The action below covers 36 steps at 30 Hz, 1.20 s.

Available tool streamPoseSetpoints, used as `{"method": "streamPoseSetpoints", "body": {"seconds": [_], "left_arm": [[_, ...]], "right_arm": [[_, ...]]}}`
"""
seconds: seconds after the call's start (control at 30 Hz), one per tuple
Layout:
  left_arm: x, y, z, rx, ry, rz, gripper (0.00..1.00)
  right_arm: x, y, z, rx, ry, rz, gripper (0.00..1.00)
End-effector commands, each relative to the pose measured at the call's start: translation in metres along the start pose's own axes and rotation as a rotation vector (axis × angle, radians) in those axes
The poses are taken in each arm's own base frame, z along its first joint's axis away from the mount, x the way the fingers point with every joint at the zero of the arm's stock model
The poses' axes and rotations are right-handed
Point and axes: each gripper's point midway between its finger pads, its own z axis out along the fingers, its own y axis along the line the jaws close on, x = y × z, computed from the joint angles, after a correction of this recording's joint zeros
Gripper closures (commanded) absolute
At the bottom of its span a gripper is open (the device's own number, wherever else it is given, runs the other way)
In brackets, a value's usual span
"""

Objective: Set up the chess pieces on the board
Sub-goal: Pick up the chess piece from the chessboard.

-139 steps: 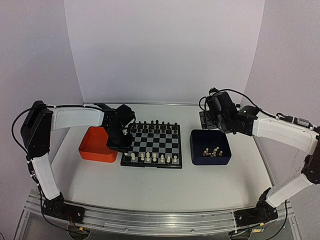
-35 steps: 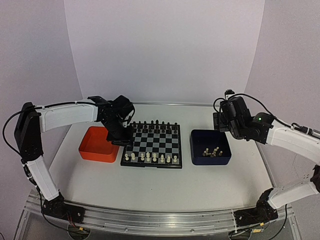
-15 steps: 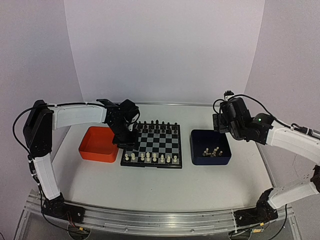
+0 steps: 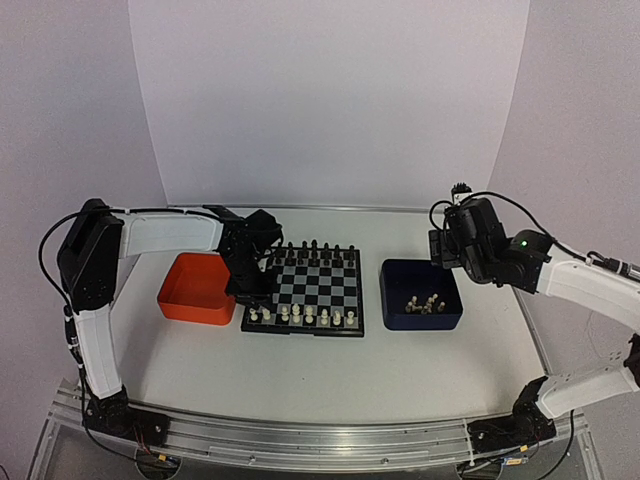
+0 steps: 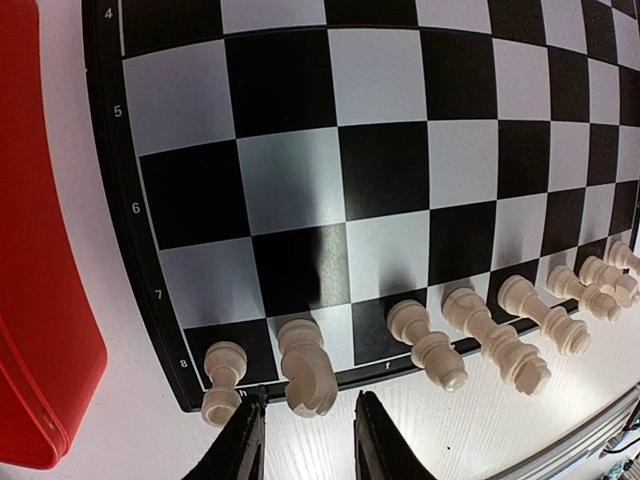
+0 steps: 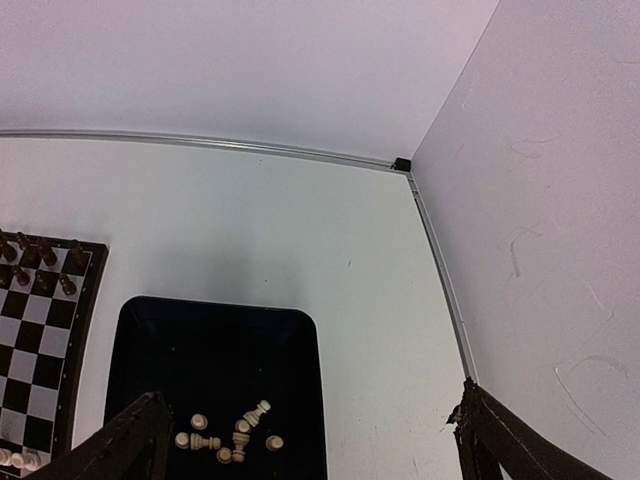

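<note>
Left gripper (image 5: 310, 420) narrowly parted, holding nothing. Cream-white plastic knight (image 5: 305, 365) upright on black-and-silver checkered board (image 5: 385, 170), head between fingertips. Right gripper (image 6: 310, 420) wide, empty.

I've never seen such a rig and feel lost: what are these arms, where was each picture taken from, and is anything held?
Two robot arms with two-finger grippers share a table. One picture looks down from above; the other two come from wrist cameras. On the table: a chessboard with black pieces at its far side and cream pieces on its near row, an orange tray, and a dark blue tray holding spare cream pieces. The left gripper, jaws apart, straddles a cream knight; the right gripper hangs open, empty.
</note>
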Motion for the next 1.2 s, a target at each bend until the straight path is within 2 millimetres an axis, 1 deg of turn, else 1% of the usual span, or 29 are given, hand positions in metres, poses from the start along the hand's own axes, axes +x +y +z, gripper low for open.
{"method": "streamPoseSetpoints", "body": {"seconds": [0.0,0.37,0.63,0.77,1.0,1.17], "left_arm": [[-0.0104,-0.0075,-0.0055,0.003,-0.026,0.023,0.72],[-0.0087,-0.0067,-0.0023,0.0,-0.017,0.041,0.78],[-0.0088,-0.0072,0.0017,0.002,-0.012,0.057,0.87],[-0.0083,-0.0068,0.0012,0.001,-0.011,0.068,0.88],[-0.0083,-0.006,0.0015,-0.011,0.0,0.126,0.96],[-0.0083,-0.0084,0.0006,-0.003,0.009,0.135,0.96]], "right_arm": [[-0.0069,-0.0087,-0.0047,0.015,-0.033,0.039,0.05],[-0.0054,-0.013,-0.0074,0.019,-0.038,0.057,0.05],[-0.0047,-0.0127,-0.0079,0.014,-0.038,0.064,0.05],[-0.0043,-0.0124,-0.0075,0.013,-0.036,0.067,0.05],[-0.0042,-0.0115,-0.0065,0.015,-0.034,0.062,0.05],[-0.0041,-0.0132,-0.0075,0.017,-0.037,0.068,0.05]]}}
